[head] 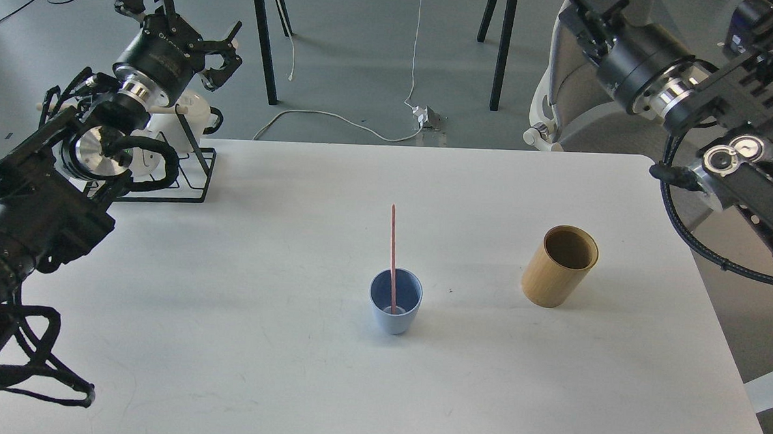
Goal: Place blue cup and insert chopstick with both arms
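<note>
Head view, left to right, all placed against the blue cup (394, 303). Left arm (48, 196) enters far left of the cup, raised over the table's back-left corner. Left gripper (220, 56) is up high, well apart from the cup, fingers spread, holding nothing. Black wire rack (186, 169) with white mugs (192, 114) sits behind that arm, far back-left of the cup. Blue cup stands upright on the white table (224, 340), about mid-table, toward the front. Pink chopstick (392, 256) stands inside the cup, lower end on the cup's bottom, rising well above the rim, nearly upright. Bamboo holder (559, 266) is right of the cup and slightly behind, apart from it, open mouth showing. Right arm (692, 93) is far back-right of the cup, off the table; its gripper runs out of view at the top edge, so cannot tell its state.
</note>
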Robot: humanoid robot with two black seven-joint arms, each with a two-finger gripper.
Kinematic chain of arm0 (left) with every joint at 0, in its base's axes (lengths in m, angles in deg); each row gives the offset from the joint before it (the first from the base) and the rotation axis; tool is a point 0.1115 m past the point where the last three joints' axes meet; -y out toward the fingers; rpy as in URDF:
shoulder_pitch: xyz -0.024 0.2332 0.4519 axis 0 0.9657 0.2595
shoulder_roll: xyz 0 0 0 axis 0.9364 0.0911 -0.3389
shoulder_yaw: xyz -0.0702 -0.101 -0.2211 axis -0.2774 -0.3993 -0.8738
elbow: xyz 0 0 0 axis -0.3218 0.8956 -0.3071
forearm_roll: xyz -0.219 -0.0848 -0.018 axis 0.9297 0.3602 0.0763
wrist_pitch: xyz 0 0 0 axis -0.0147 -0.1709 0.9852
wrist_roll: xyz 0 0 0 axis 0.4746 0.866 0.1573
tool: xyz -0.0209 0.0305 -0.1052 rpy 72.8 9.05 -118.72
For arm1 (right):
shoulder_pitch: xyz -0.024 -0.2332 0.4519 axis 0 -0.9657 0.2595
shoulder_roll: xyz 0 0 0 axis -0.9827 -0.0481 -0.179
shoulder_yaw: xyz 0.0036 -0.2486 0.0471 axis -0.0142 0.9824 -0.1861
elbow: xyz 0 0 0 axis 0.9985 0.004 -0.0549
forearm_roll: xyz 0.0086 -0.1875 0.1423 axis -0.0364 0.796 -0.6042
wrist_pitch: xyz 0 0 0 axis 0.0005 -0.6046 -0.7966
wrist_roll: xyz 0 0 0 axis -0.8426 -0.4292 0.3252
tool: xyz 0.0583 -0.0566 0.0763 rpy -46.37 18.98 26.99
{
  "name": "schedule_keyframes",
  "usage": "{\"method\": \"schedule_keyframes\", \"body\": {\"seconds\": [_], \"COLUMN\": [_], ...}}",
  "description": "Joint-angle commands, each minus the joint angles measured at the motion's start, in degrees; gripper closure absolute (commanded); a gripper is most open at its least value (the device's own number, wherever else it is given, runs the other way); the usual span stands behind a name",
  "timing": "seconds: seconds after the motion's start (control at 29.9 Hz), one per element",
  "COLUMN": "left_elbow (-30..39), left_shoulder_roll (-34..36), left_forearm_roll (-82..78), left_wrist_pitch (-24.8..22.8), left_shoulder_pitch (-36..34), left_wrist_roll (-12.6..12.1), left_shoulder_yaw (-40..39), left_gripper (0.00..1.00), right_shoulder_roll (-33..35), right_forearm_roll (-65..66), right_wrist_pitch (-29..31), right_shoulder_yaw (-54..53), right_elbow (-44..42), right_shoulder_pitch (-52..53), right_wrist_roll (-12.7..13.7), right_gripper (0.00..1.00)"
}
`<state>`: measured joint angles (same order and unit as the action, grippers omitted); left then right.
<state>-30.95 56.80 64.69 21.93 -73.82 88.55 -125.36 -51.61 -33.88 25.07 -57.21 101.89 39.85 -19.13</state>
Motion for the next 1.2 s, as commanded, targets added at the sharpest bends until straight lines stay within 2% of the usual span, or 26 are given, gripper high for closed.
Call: {"method": "schedule_keyframes", "body": {"seconds": [0.0,0.13,0.2,0.33,0.47,0.67,0.77,0.84,0.9,1.17], "left_elbow": [-0.09,-0.09,-0.09,-0.09,-0.09,-0.09,-0.26,-0.44,-0.44,-0.53], "left_shoulder_roll": [0.03,0.03,0.03,-0.06,-0.85,-1.90,-1.99,-2.08,-2.08,-2.08], "left_forearm_roll": [0.27,3.25,4.57,6.68,7.21,7.30,7.21,7.21,7.21,7.30], "left_wrist_pitch": [0.00,0.00,0.00,0.00,0.00,0.00,0.00,0.00,0.00,0.00], "left_shoulder_pitch": [-0.87,-1.13,-1.05,-1.04,-1.13,-1.22,-1.13,-1.04,-1.04,-0.43], "left_wrist_roll": [-0.01,-0.18,-0.10,-0.01,-0.01,0.08,0.08,0.08,0.08,-0.01], "left_shoulder_yaw": [-0.27,-1.59,-1.68,-2.03,-2.03,-2.03,-1.94,-1.94,-1.94,-1.85], "left_gripper": [0.00,0.00,0.00,0.00,0.00,0.00,0.00,0.00,0.00,0.00], "right_shoulder_roll": [1.77,2.30,2.30,2.04,1.25,-7.00,-10.61,-13.24,-14.40,-15.89], "right_forearm_roll": [-9.76,-20.30,-25.84,-39.71,-52.65,-59.44,-59.79,-59.88,-59.88,-59.88], "right_wrist_pitch": [1.55,4.53,7.95,18.22,32.81,33.42,33.42,33.42,33.42,33.42], "right_shoulder_yaw": [-3.07,-3.16,-3.25,-3.69,-3.69,-3.60,-3.95,-5.18,-6.58,-9.67], "right_elbow": [-3.31,-8.67,-11.40,-18.51,-27.99,-45.31,-51.38,-52.45,-52.54,-52.72], "right_shoulder_pitch": [-0.17,-0.96,-1.05,-1.05,-1.92,-1.58,-0.70,-0.35,-0.35,-0.35], "right_wrist_roll": [-2.88,-8.94,-10.62,-10.72,-10.10,-9.22,-6.24,-4.22,-3.60,-3.42], "right_gripper": [0.00,0.00,0.00,0.00,0.00,0.00,0.01,0.01,0.01,0.01]}}
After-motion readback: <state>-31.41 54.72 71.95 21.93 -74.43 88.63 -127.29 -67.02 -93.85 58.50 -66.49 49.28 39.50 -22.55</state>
